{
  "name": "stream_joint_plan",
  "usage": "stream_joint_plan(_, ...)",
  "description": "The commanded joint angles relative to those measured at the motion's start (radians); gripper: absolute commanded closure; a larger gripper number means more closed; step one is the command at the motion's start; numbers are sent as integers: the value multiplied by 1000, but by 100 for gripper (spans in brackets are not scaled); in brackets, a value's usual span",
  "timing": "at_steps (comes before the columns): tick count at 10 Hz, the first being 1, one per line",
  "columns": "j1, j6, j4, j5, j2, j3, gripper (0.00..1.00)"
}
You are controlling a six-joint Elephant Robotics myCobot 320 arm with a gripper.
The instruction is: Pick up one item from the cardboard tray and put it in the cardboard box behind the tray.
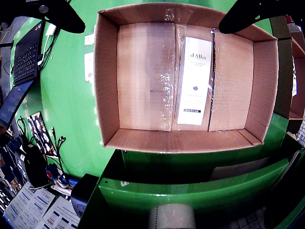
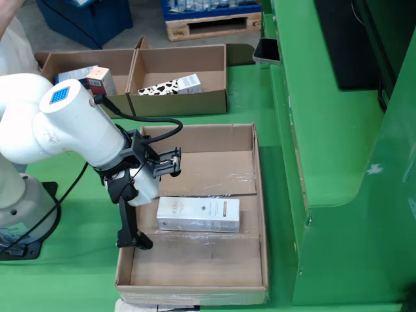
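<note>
A white d'Alba carton lies flat on the floor of a large open cardboard box. The view that rides on the gripper looks straight down into this box. My gripper is open, its two black fingers spread wide at the top corners with nothing between them. In the side view the carton rests mid-box, and the gripper hangs over the box's left wall, apart from the carton. Behind the box stand two shallow cardboard trays; one holds a cow-patterned carton.
The left tray holds small cartons. A tall green machine frame borders the box on the right. A laptop, cables and papers lie left of the green table. A tape roll sits below the box.
</note>
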Motion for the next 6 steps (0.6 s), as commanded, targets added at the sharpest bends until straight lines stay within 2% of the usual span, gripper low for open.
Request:
stream_joint_plan(1, 4, 6, 8, -3, 12, 43, 0)
stream_joint_plan(6, 6, 11, -37, -4, -63, 158, 0)
